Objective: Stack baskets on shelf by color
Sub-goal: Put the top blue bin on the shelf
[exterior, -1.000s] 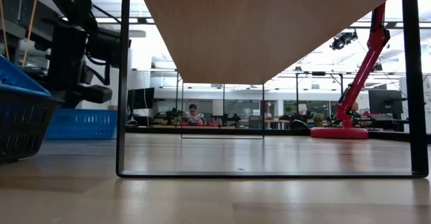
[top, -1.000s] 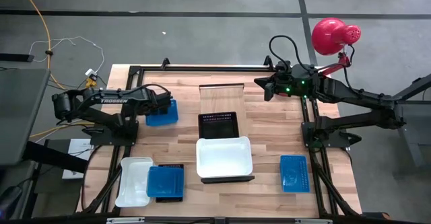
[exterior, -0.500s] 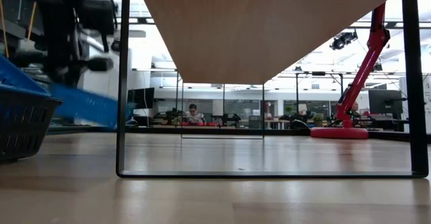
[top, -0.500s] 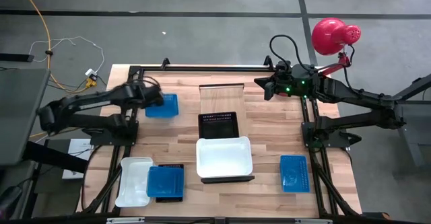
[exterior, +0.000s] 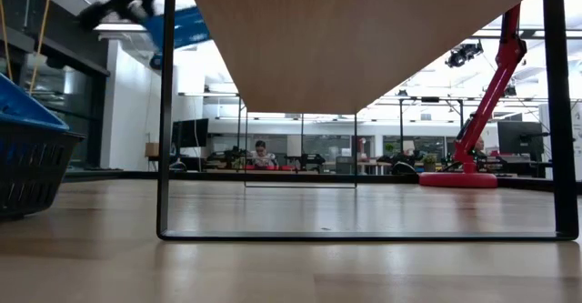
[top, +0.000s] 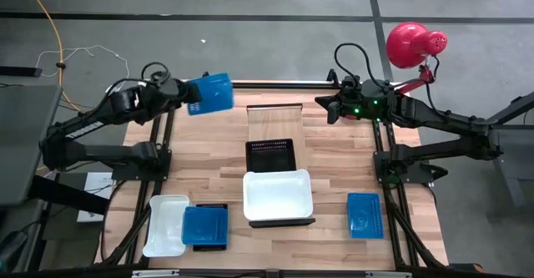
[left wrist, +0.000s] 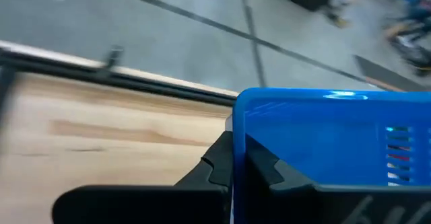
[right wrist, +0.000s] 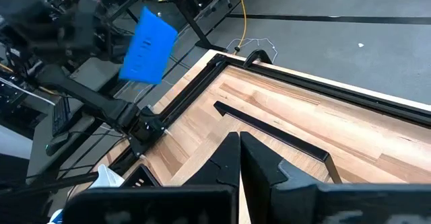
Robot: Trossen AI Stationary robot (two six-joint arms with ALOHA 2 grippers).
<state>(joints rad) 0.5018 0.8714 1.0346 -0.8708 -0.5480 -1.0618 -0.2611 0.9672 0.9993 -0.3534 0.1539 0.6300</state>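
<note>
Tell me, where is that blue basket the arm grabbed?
In the high view, the blue basket hangs in the left gripper, lifted above the table's far left corner, left of the shelf.

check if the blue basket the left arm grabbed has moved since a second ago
Yes. The blue basket, held in the left gripper, was beside the black basket on the table; now it is lifted near the table's far rail, farther from the black basket.

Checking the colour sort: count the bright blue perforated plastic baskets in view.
3. One bright blue perforated plastic basket is lifted in the left claw; one is nested in a black basket at the near left; one lies near right. Others may be hidden.
</note>
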